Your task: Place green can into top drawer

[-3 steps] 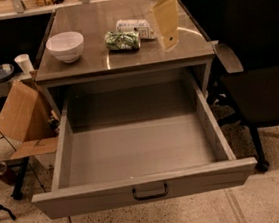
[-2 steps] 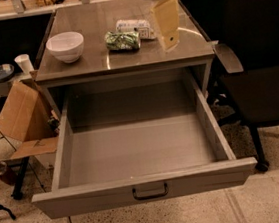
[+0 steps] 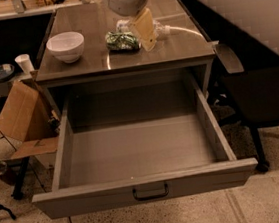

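The pincer (image 3: 145,35), a tan pad below a pale rounded wrist, hangs over the back middle of the grey metal worktop (image 3: 138,59). It is released. Just to its left, the small cylindrical can with a mottled dark-green and white wrap (image 3: 121,41) lies on its side on the worktop, its right end beside the pad; contact cannot be judged. A pale object (image 3: 163,29) is mostly hidden behind the pincer on the right. Farther left stands a round white bowl (image 3: 65,45). Below, the wide shallow grey metal top drawer (image 3: 138,149) is pulled fully out, with its dark bar handle (image 3: 150,192) centred on the front panel. A brown cardboard box (image 3: 21,114) leans at the left, and a dark office chair (image 3: 258,95) stands at the right.
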`<state>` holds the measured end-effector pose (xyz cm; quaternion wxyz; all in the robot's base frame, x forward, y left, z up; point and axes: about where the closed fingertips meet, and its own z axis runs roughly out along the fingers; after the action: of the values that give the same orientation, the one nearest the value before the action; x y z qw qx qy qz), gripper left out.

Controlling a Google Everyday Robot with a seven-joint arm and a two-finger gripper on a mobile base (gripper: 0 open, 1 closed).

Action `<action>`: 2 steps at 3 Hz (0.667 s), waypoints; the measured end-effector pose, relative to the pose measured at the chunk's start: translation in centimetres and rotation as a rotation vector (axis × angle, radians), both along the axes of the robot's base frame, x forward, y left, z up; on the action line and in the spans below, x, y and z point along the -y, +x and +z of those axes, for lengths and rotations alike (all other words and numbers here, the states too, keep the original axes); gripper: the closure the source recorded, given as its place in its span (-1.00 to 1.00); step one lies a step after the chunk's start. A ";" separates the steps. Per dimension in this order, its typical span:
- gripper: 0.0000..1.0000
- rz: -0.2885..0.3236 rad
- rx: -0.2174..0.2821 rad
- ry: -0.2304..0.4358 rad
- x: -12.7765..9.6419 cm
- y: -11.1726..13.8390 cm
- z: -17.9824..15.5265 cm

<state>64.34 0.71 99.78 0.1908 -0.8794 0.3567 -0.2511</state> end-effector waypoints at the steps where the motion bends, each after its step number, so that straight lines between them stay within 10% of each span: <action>1: -1.00 0.173 0.003 -0.166 -3.0 4.8 -5.6; 2: -1.00 0.232 0.021 -0.241 -2.7 5.5 -6.2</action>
<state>69.82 3.46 93.62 0.1154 -0.9286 0.2179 -0.2774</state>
